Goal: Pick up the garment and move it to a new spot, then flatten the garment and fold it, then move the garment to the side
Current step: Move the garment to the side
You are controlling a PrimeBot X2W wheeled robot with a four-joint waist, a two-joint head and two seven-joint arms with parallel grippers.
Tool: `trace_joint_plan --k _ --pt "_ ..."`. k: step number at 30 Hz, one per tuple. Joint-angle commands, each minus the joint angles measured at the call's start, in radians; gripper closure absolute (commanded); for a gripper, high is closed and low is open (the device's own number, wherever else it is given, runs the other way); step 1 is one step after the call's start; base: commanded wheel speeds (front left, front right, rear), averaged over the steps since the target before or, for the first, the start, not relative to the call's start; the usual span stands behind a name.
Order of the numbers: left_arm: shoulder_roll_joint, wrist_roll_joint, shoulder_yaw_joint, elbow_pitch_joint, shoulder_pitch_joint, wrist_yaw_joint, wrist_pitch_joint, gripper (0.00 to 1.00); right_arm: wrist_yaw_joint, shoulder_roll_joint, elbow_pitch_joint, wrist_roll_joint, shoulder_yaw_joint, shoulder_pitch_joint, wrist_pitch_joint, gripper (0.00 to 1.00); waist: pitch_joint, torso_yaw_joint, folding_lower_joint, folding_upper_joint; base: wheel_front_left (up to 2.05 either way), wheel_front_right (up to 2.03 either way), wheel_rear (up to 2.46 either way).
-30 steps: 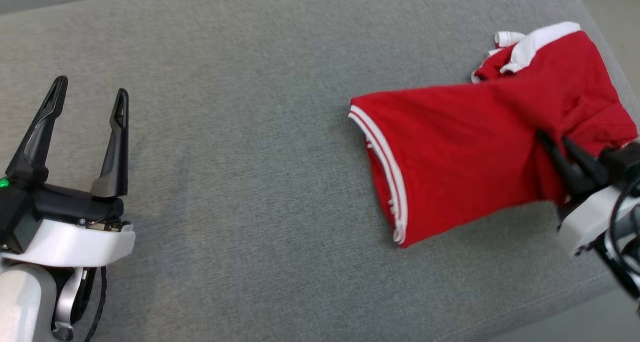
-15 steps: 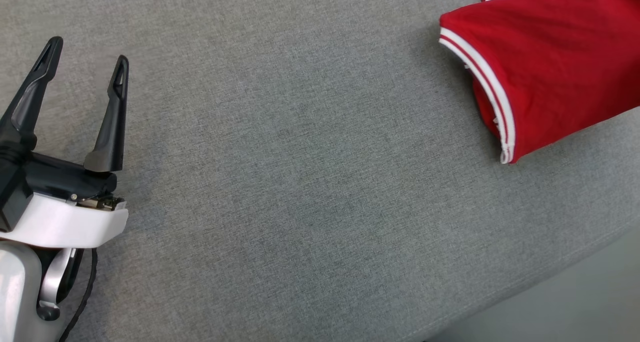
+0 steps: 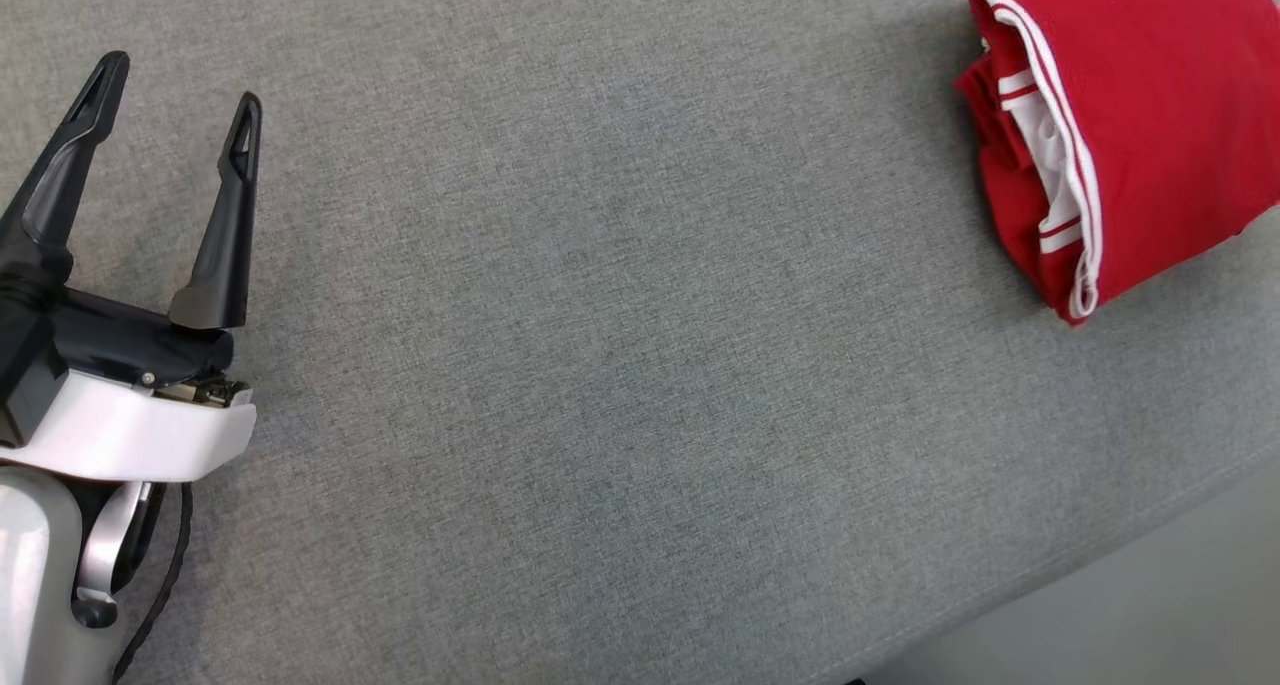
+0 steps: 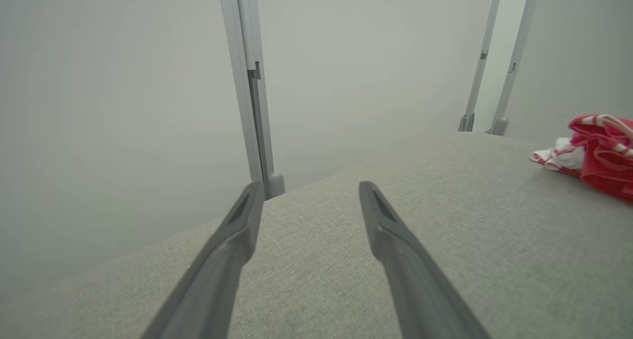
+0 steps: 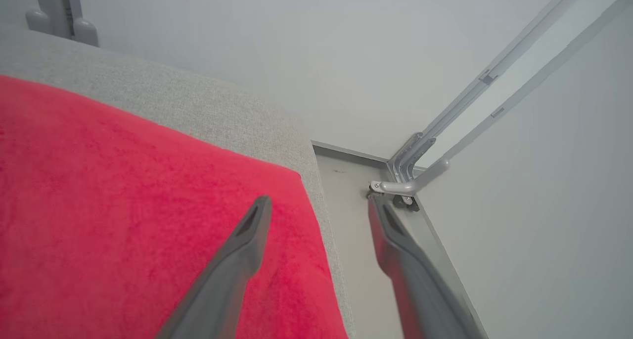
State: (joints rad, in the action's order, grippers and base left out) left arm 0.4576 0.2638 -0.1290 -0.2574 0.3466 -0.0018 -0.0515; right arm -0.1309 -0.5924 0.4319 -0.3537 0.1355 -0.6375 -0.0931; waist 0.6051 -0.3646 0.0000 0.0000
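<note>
our left gripper point(image 3: 180, 80) sits at the lower left of the head view, its two dark fingers spread wide with nothing between them — just the grey fabric surface point(image 3: 600, 365) beneath. in the left wrist view the same fingers point across that surface toward a pale wall point(image 4: 123, 106) and an upright metal post point(image 4: 249, 81).

the garment point(image 3: 1150, 115), red with white striped trim, lies folded into a compact bundle at the far right of the surface, near its right edge and well apart from our left gripper. its layered side faces left in the head view, with white-edged layers stacked one over another, and the top face looks smooth. part of it runs out of frame at the top and right.

our right gripper point(image 5: 319, 203) hovers over the garment's right end, fingers parted wide and holding nothing. one finger lies over the red cloth, the other over the strip of floor point(image 5: 346, 195) beside the surface's edge — whether the fingertips touch the cloth we cannot tell from this angle.
</note>
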Motion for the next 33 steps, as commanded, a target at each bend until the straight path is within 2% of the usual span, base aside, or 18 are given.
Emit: trace_joint_plan --k 1,8,15,18,26,33 --pt "0.001 -0.001 0.0 0.005 -0.002 0.003 -0.005 0.0 0.0 0.016 -0.001 -0.003 -0.023 0.017 -0.034 0.0 -0.012 -0.002 0.0 0.0 0.0 0.0 0.0" --pt "-0.02 0.02 0.004 0.033 -0.039 0.021 -0.031 0.0 0.0 0.14 -0.071 0.006 -0.135 0.103 -0.115 0.0 -0.076 0.003 0.0 0.0 0.0 0.0 0.0" --pt "-0.047 0.046 0.022 0.062 -0.087 0.05 -0.062 0.0 0.0 0.284 -0.201 0.033 -0.218 0.209 -0.149 0.0 -0.141 0.052 0.0 0.0 0.0 0.0 0.0" --pt "-0.063 0.063 0.036 0.076 -0.119 0.068 -0.084 0.0 0.0 0.338 -0.243 0.053 -0.22 0.248 -0.147 0.0 -0.172 0.082 0.0 0.0 0.0 0.0 0.0" --pt "-0.112 0.107 0.064 0.122 -0.204 0.102 -0.134 0.0 0.0 0.423 -0.317 0.1 -0.2 0.316 -0.115 0.0 -0.243 0.175 0.0 0.0 0.0 0.0 0.0" --pt "-0.161 0.146 0.084 0.169 -0.265 0.118 -0.176 0.0 0.0 0.461 -0.379 0.124 -0.155 0.38 -0.081 0.0 -0.306 0.276 0.0 0.0 0.0 0.0 0.0"
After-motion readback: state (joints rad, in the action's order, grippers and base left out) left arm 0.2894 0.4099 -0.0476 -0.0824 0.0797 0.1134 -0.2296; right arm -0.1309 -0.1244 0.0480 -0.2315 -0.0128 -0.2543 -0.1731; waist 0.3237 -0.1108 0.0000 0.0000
